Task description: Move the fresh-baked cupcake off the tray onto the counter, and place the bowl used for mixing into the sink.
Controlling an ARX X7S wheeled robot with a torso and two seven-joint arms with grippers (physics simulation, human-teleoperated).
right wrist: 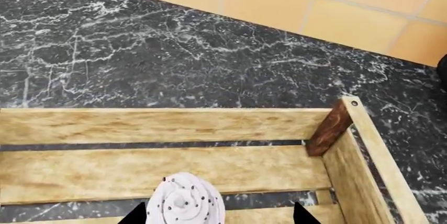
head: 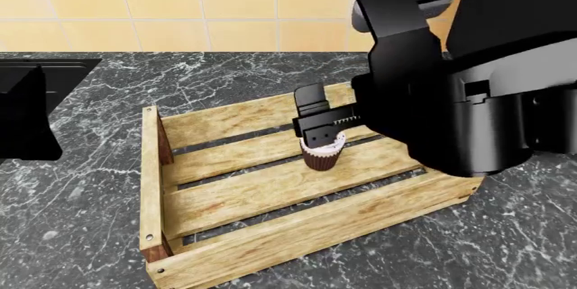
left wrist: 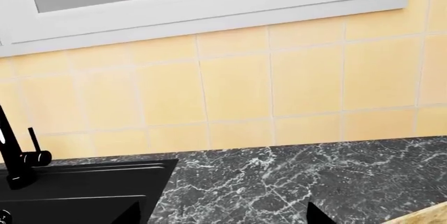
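The cupcake [head: 323, 154], brown base with white speckled frosting [right wrist: 185, 203], stands upright on the slats of the wooden tray [head: 234, 198]. My right gripper [right wrist: 220, 216] is lowered over it and open, one fingertip on each side; the frosting sits closer to one finger [right wrist: 136, 216]. From the head, its black fingers [head: 317, 123] cover the cupcake's top. My left gripper [left wrist: 225, 214] is open over bare counter [left wrist: 293, 177], between the sink [left wrist: 77, 192] and a tray corner [left wrist: 427, 215], with nothing between its tips. The bowl is out of view.
A black faucet [left wrist: 18, 156] stands at the sink's back edge. A yellow tiled wall [left wrist: 237, 88] with a white window frame [left wrist: 209, 9] runs behind the counter. Dark marble counter [head: 81, 194] surrounds the tray; the sink's rim [head: 77, 64] shows at far left.
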